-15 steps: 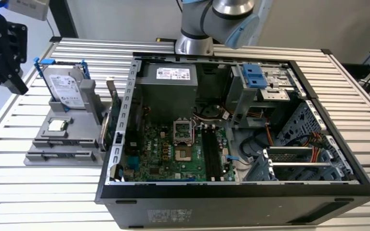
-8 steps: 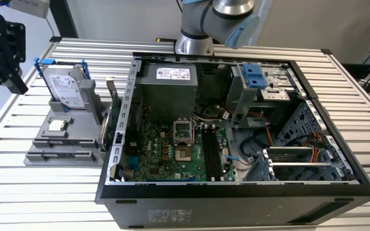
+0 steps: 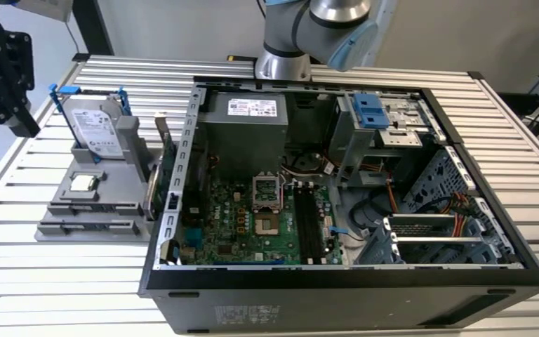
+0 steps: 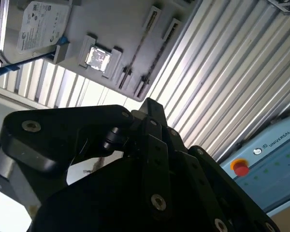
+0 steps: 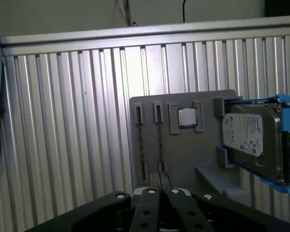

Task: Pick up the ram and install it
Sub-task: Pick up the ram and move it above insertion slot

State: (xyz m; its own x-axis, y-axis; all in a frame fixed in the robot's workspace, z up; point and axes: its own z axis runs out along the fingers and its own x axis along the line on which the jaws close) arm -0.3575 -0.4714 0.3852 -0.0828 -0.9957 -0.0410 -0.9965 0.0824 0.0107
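Observation:
The ram looks to be the thin dark strip [image 5: 159, 142] standing edge-on in a narrow slot of the grey holder [image 5: 203, 150]. A second such strip sits in the slot beside it. Both strips [image 4: 139, 46] also show in the second wrist view. My gripper [image 5: 160, 178] hangs high above the holder with its fingers together and nothing between them. In the exterior view the gripper [image 3: 26, 125] is at the far left, above the table beside the holder [image 3: 64, 210]. The black memory slots [image 3: 309, 225] on the motherboard inside the open case stand bare.
The holder also carries a silver hard drive with blue rails [image 3: 96, 126] and a square processor chip [image 3: 82, 182]. A green card [image 3: 154, 186] stands upright between the holder and the case wall [image 3: 187, 140]. The ribbed metal table [image 3: 26, 281] surrounds everything.

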